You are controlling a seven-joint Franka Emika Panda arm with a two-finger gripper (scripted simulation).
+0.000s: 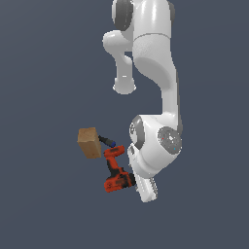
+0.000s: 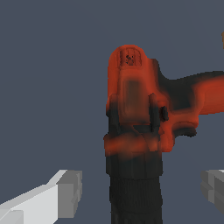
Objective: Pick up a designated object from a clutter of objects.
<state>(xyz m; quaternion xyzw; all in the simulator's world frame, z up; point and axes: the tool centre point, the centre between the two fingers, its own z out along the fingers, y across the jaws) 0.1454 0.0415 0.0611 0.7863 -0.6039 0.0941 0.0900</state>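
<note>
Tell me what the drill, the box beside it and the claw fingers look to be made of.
Drill: moulded plastic look, matte red-orange shell with black grip parts; the dark ribbed chuck could be rubber or metal.
Box: plain tan, flat faces, no print, cardboard-like, though wood is possible.
Claw fingers: smooth light grey blocks, painted metal or hard plastic; the render leaves it open.

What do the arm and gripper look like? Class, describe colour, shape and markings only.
The arm is glossy white, built of rounded, tube-like links with bulging joints. Grey disc-shaped caps sit on the joints near the wrist, one with small faint marks that are too small to read. No cables show. The gripper has pale grey to white, blocky, square-ended fingers, as the wrist view shows.
</note>
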